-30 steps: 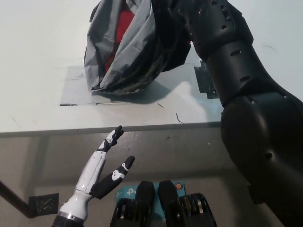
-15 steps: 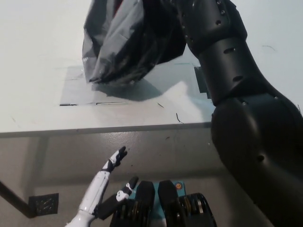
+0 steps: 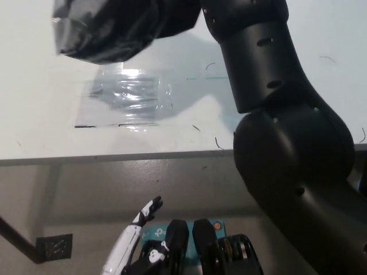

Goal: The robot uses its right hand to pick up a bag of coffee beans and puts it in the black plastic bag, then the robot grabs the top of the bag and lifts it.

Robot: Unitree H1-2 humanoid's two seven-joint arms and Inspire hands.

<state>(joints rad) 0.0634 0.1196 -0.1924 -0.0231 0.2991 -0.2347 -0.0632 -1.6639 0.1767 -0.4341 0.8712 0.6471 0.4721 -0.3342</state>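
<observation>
above table (image 3: 46,114), black plastic bag (image 3: 106,31) hangs off r arm (image 3: 258,63).

White table (image 3: 46,114) — clear tape patch (image 3: 135,94) on it.

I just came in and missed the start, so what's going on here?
The robot's black right arm reaches up over the white table to a crumpled black plastic bag at the top of the head view. The bag seems to hang clear of the tabletop, above a shiny taped patch. The right robot hand itself is out of frame, so its grip can't be seen. The white left robot hand rests low, below the table edge, holding nothing.
</observation>
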